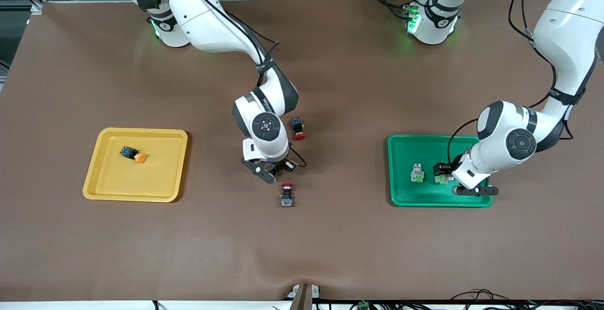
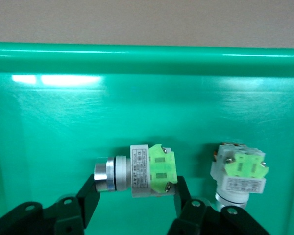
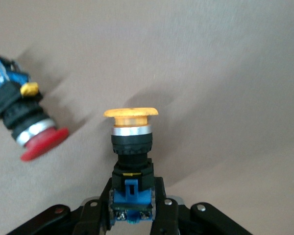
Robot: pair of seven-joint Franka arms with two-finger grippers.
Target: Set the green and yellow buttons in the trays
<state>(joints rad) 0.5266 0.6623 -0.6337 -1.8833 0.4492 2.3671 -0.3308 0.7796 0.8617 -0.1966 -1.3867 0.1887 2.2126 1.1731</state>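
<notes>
My right gripper (image 1: 276, 171) (image 3: 132, 196) is shut on the blue base of a yellow-capped button (image 3: 131, 142) and holds it just over the table's middle. Another yellow button (image 1: 132, 154) lies in the yellow tray (image 1: 141, 182). My left gripper (image 1: 446, 180) (image 2: 133, 190) is low in the green tray (image 1: 415, 149) (image 2: 63, 127). Its fingers are closed on the two ends of a green button (image 2: 147, 170) (image 1: 441, 177) lying on its side. A second green button (image 1: 417, 173) (image 2: 239, 174) lies beside it in the same tray.
Two black switches with red caps lie on the table near my right gripper. One (image 1: 297, 128) is farther from the front camera, and one (image 1: 286, 195) (image 3: 27, 128) is nearer. The brown table top has a straight front edge (image 1: 283, 281).
</notes>
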